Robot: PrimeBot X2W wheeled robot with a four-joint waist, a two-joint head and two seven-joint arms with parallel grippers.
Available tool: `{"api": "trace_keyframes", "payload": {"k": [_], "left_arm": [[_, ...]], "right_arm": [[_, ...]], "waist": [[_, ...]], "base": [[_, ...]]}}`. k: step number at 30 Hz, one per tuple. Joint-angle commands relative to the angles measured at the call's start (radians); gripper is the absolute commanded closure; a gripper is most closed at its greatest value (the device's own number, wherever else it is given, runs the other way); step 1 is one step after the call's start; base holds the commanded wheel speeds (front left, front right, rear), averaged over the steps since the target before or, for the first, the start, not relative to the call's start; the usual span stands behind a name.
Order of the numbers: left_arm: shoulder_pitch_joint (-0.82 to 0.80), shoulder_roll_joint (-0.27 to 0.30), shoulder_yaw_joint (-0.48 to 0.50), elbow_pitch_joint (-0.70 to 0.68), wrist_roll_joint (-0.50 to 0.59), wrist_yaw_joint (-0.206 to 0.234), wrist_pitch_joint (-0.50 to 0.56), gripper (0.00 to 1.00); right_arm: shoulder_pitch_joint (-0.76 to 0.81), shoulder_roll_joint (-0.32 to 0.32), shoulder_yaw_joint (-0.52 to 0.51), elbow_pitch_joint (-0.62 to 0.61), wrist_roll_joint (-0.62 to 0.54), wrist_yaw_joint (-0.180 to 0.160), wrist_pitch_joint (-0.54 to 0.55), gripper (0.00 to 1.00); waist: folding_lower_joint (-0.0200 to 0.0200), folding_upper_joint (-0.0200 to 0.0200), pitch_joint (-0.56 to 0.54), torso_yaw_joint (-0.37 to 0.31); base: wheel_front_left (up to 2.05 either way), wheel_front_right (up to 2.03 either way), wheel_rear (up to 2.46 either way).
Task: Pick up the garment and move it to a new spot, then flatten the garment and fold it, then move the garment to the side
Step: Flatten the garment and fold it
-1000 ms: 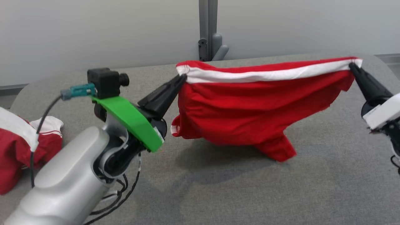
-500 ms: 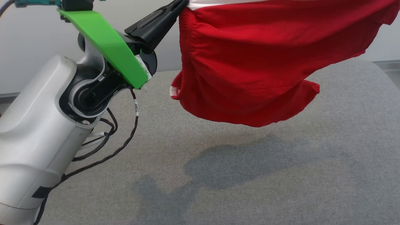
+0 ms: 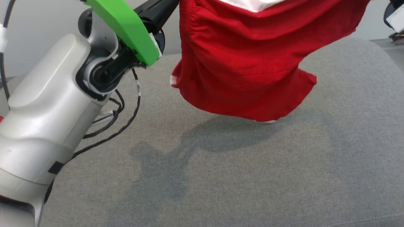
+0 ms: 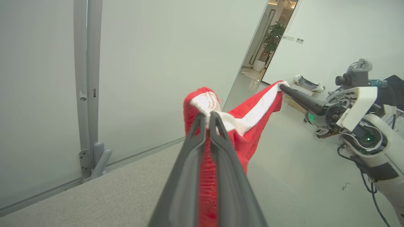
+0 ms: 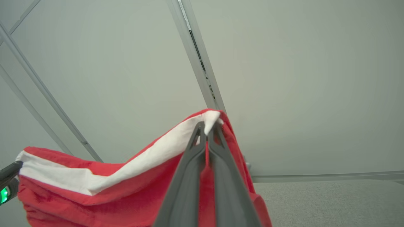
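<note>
The garment [image 3: 246,63] is red with a white band and hangs stretched between my two grippers above the grey table [image 3: 252,176]. Its lowest hem comes close to the table top; I cannot tell whether it touches. My left gripper [image 4: 206,117] is shut on one band corner, and its dark fingers [image 3: 156,9] show at the top of the head view. My right gripper [image 5: 207,127] is shut on the other corner of the garment [image 5: 94,195]. The left wrist view also has the right gripper [image 4: 281,88] pinching the far end of the garment [image 4: 243,145].
Black cables [image 3: 121,108] dangle from my left forearm [image 3: 47,104] over the table's left part. A pale wall with a grey post [image 4: 83,94] runs behind the table. An open doorway [image 4: 268,41] lies beyond the right arm.
Both arms have lifted the garment, already held stretched in the air, a little higher. The head view has shifted too, and the left arm looms larger.
</note>
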Motion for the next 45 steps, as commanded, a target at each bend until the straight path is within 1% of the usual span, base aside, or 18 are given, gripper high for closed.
{"api": "trace_keyframes", "payload": {"k": [1,4,6,9,13,15,18,20,21,24,29,30,31,32,37,41,42,45], "left_arm": [[-0.027,0.000,-0.001,0.013,0.016,-0.003,-0.010,1.00],[-0.116,-0.001,-0.015,0.089,0.085,-0.003,-0.055,1.00],[-0.186,-0.001,-0.027,0.134,0.138,-0.003,-0.097,1.00],[-0.305,0.005,-0.040,0.198,0.222,-0.003,-0.187,1.00],[-0.442,0.003,-0.063,0.266,0.308,-0.003,-0.358,1.00],[-0.490,0.002,-0.088,0.276,0.344,-0.003,-0.410,1.00],[-0.515,0.014,-0.115,0.265,0.354,-0.003,-0.443,1.00],[-0.490,0.026,-0.123,0.242,0.356,-0.003,-0.449,1.00],[-0.470,0.035,-0.121,0.226,0.377,-0.003,-0.449,1.00],[-0.368,0.041,-0.094,0.148,0.419,-0.003,-0.448,1.00],[-0.139,0.083,-0.035,-0.015,0.482,-0.003,-0.448,1.00],[-0.139,0.083,-0.035,-0.015,0.482,-0.003,-0.448,1.00],[-0.039,0.096,-0.016,-0.079,0.510,-0.003,-0.448,1.00],[-0.039,0.096,-0.016,-0.079,0.510,-0.003,-0.448,1.00],[0.183,0.134,-0.035,-0.196,0.568,-0.003,-0.448,1.00],[0.310,0.142,-0.069,-0.230,0.604,-0.003,-0.448,1.00],[0.339,0.136,-0.068,-0.235,0.601,-0.003,-0.449,1.00],[0.412,0.126,-0.067,-0.244,0.625,-0.003,-0.449,1.00]], "right_arm": [[-0.024,0.009,0.005,0.010,-0.012,0.000,-0.007,1.00],[-0.124,0.061,0.027,0.070,-0.051,0.000,-0.049,1.00],[-0.201,0.100,0.027,0.112,-0.085,0.000,-0.106,1.00],[-0.324,0.152,0.021,0.179,-0.154,0.000,-0.236,1.00],[-0.456,0.215,0.013,0.258,-0.221,0.000,-0.435,1.00],[-0.492,0.227,0.025,0.282,-0.234,0.000,-0.485,1.00],[-0.503,0.226,0.067,0.291,-0.242,0.000,-0.518,1.00],[-0.482,0.215,0.098,0.291,-0.241,0.000,-0.528,1.00],[-0.467,0.205,0.116,0.285,-0.240,0.000,-0.532,1.00],[-0.401,0.170,0.168,0.260,-0.228,0.000,-0.539,1.00],[-0.251,0.080,0.209,0.182,-0.178,0.000,-0.545,1.00],[-0.251,0.080,0.209,0.182,-0.178,0.000,-0.545,1.00],[-0.167,0.042,0.206,0.136,-0.147,0.000,-0.545,1.00],[-0.167,0.042,0.206,0.136,-0.147,0.000,-0.545,1.00],[0.045,-0.059,0.243,0.045,-0.061,0.000,-0.542,1.00],[0.198,-0.123,0.277,-0.009,0.005,0.000,-0.508,1.00],[0.228,-0.138,0.284,-0.018,0.015,0.000,-0.501,1.00],[0.307,-0.162,0.296,-0.037,0.037,0.000,-0.501,1.00]], "waist": [[0.0000,-0.0001,0.083,-0.012],[0.0000,-0.0001,0.188,-0.023],[0.0000,-0.0001,0.274,-0.030],[0.0000,-0.0001,0.404,-0.045],[0.0000,-0.0001,0.534,-0.062],[0.0000,-0.0001,0.579,-0.062],[0.0000,-0.0001,0.629,-0.058],[0.0000,-0.0001,0.656,-0.053],[0.0000,-0.0001,0.667,-0.049],[0.0000,-0.0001,0.684,-0.036],[0.0000,-0.0001,0.660,-0.013],[0.0000,-0.0001,0.660,-0.013],[0.0000,-0.0001,0.634,-0.002],[0.0000,-0.0001,0.634,-0.002],[0.0000,-0.0001,0.557,0.015],[0.0000,-0.0001,0.496,0.026],[0.0000,-0.0001,0.482,0.027],[0.0000,-0.0001,0.441,0.027]], "base": [[0.00,0.00,0.00],[0.00,0.00,0.00],[0.00,0.00,0.00],[0.00,0.00,0.00],[0.00,0.00,0.00],[0.00,0.00,0.00],[0.00,0.00,0.00],[0.00,0.00,0.00],[0.00,0.00,0.00],[0.00,0.00,0.00],[0.00,0.00,0.00],[0.00,0.00,0.00],[0.00,0.00,0.00],[0.00,0.00,0.00],[0.00,0.00,0.00],[0.00,0.00,0.00],[0.00,0.00,0.00],[0.00,0.00,0.00]]}}
